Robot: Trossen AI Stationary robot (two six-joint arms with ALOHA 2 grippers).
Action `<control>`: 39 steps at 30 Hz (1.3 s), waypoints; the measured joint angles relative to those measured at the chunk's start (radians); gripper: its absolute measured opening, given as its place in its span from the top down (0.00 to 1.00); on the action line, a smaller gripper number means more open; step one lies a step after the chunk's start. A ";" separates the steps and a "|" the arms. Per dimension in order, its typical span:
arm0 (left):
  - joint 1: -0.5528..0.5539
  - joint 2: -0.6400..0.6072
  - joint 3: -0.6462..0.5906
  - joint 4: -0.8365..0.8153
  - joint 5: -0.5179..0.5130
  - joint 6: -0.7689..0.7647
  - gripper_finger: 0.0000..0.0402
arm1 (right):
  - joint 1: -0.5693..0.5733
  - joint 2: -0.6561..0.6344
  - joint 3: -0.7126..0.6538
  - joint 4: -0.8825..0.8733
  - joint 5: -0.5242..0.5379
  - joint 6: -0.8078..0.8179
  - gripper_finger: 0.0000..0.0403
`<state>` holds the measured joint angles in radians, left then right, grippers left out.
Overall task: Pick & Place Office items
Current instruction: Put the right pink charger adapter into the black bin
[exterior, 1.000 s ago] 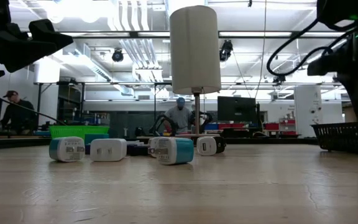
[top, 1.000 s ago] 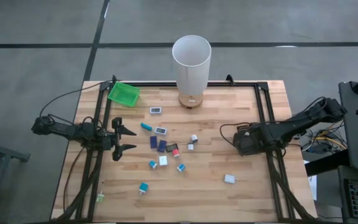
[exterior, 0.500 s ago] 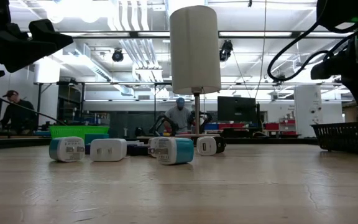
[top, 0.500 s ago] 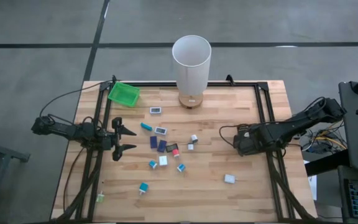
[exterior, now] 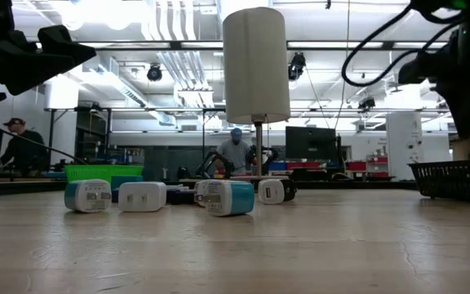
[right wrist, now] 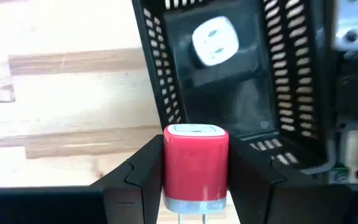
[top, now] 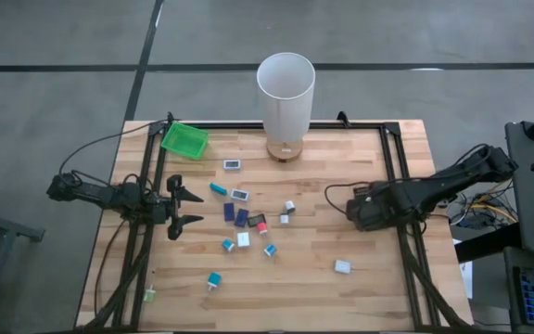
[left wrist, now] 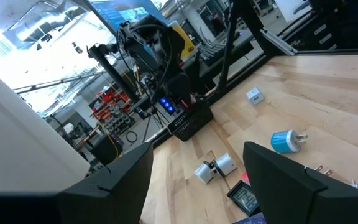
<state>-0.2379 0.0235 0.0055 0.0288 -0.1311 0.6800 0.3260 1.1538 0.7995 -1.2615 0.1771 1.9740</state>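
Observation:
The office items lie scattered mid-table: small dark blue, teal, white and grey blocks, also seen in the low view. My right gripper is shut on a red block next to a black slotted tray, in which a white block lies. In the high view this gripper is at the table's right side. My left gripper hangs open at the left edge, touching nothing; its wrist view looks across a teal plug. My right gripper pinches the red block between its two fingers, one on each of its opposite side faces. The fingers come from above. The block's white end shows at the top of the right wrist view and its pronged end at the bottom. It is lifted clear.
A tall white cylinder stands on a small base at the far middle of the table. A green tray sits at the far left corner. A lone white block and a teal one lie nearer. People show in the room behind.
My right arm has risen a little near the black tray, still shut on the red block; its cable loop has shifted with it. The scattered items have stayed in place.

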 joint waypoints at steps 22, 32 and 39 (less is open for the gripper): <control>0.000 0.000 0.000 0.000 0.000 0.000 0.36 | -0.037 0.001 -0.103 0.078 -0.083 -0.775 0.65; 0.000 0.000 0.000 0.000 0.000 0.000 0.36 | -0.037 0.013 -0.095 0.096 -0.069 -0.911 0.65; 0.000 0.000 0.000 0.000 0.000 0.000 0.36 | -0.037 0.013 -0.130 0.118 -0.065 -1.072 0.65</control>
<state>-0.2381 0.0235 0.0054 0.0291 -0.1313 0.6800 0.2893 1.1664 0.6698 -1.1434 0.1116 0.9021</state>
